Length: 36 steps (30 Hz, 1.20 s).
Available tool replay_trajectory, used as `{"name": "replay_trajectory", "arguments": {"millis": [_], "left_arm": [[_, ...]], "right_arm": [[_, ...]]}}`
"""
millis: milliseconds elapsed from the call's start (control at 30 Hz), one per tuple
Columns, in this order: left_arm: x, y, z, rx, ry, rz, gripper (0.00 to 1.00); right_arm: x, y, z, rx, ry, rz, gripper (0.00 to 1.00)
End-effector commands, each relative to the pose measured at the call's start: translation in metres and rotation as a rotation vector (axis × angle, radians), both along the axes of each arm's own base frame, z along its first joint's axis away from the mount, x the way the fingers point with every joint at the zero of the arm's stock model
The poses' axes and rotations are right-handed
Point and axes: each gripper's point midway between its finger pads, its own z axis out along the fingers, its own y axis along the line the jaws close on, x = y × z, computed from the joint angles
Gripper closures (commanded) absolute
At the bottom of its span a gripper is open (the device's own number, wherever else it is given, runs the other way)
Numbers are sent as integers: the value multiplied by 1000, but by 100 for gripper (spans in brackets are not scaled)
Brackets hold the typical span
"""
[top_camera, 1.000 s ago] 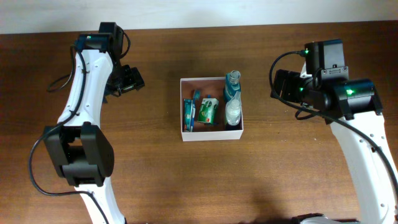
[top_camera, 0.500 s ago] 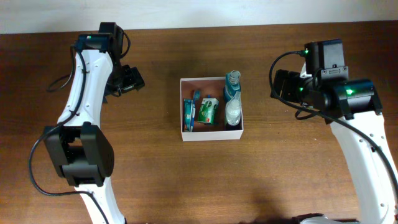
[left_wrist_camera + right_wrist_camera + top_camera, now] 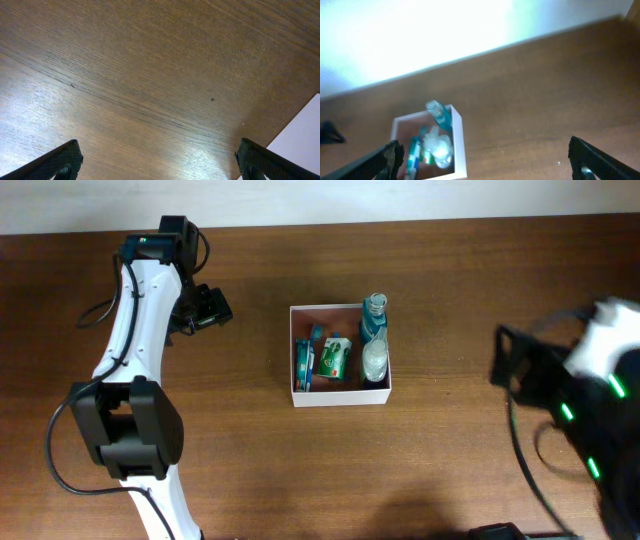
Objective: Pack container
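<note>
The container (image 3: 340, 397) is a square white-walled box at the table's middle. It holds a teal bottle (image 3: 374, 320), a clear bottle (image 3: 374, 361), a green and white packet (image 3: 335, 358) and a blue tube (image 3: 304, 363). My left gripper (image 3: 213, 309) is left of the box, apart from it. In the left wrist view it (image 3: 160, 165) is open and empty over bare wood, with a white corner of the container (image 3: 306, 136) at the right. My right gripper (image 3: 490, 165) is open and empty, raised and looking down on the container (image 3: 458, 145). The right arm (image 3: 585, 405) is blurred at the lower right.
The brown wooden table (image 3: 250, 460) runs to a white wall along the far edge (image 3: 400, 200). The left arm's base (image 3: 125, 430) stands at the front left.
The right arm has swung quickly away from the container towards the front right and shows as a blur. The left arm and the box contents have not moved.
</note>
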Motion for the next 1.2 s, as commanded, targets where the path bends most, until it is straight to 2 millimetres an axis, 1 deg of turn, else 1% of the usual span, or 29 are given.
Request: {"name": "replay_trajectory", "arguments": {"millis": [0,67,100,167,233,267,300,333,400,433,467,500,533,567,600,633,667,700,767,833,933,967,1033,1100,1133,1167], "left_arm": [[2,2,15,9,-40,-1,0],[2,2,15,9,-40,-1,1],[2,2,15,9,-40,-1,1],[2,2,15,9,-40,-1,1],[2,2,15,9,-40,-1,1],[2,2,15,9,-40,-1,0],[2,2,15,9,-40,-1,1],[2,2,15,9,-40,-1,1],[2,2,15,9,-40,-1,1],[2,2,15,9,-40,-1,1],[2,2,15,9,-40,-1,1],[2,2,15,9,-40,-1,0],[2,2,15,9,-40,-1,1],[2,2,15,9,-40,-1,1],[2,2,15,9,-40,-1,1],[2,2,15,9,-40,-1,1],[2,2,15,9,-40,-1,0],[2,2,15,9,-40,-1,1],[2,2,15,9,-40,-1,1],[2,2,15,9,-40,-1,1],[2,2,15,9,-40,-1,1],[2,2,15,9,-40,-1,1],[2,2,15,9,-40,-1,1],[2,2,15,9,-40,-1,0],[2,2,15,9,-40,-1,1],[2,2,15,9,-40,-1,1]], "right_arm": [[-45,-12,29,-13,-144,-28,2],[-65,-14,35,-9,-190,-32,2],[-83,-18,39,-6,-227,-40,2],[-110,-23,37,-20,-260,-55,2],[-128,-26,31,-32,-272,-70,1],[-137,-28,25,-42,-274,-83,2],[-140,-29,21,-51,-275,-87,2],[-146,-31,11,-54,-276,-101,2],[-149,-32,-7,-57,-263,-111,2],[-148,-32,-22,-59,-242,-117,2],[-145,-33,-38,-61,-220,-122,2],[-142,-33,-49,-61,-205,-124,2],[-133,-33,-66,-62,-195,-124,2],[-127,-33,-73,-62,-198,-123,2],[-109,-33,-85,-60,-220,-124,2],[-102,-32,-89,-59,-231,-122,2],[-87,-30,-97,-54,-258,-112,2],[-80,-29,-101,-51,-272,-106,2],[-57,-23,-118,-38,-316,-75,2],[-43,-18,-129,-28,-359,-45,2],[-28,-11,-145,-13,-436,-10,2],[-18,-10,-154,-12,-463,-3,2],[-9,-9,-162,-12,-496,-1,2],[-5,-10,-167,-13,-512,-5,1],[0,-11,-177,-14,-514,-13,2],[1,-12,-180,-14,-512,-14,2]]}}
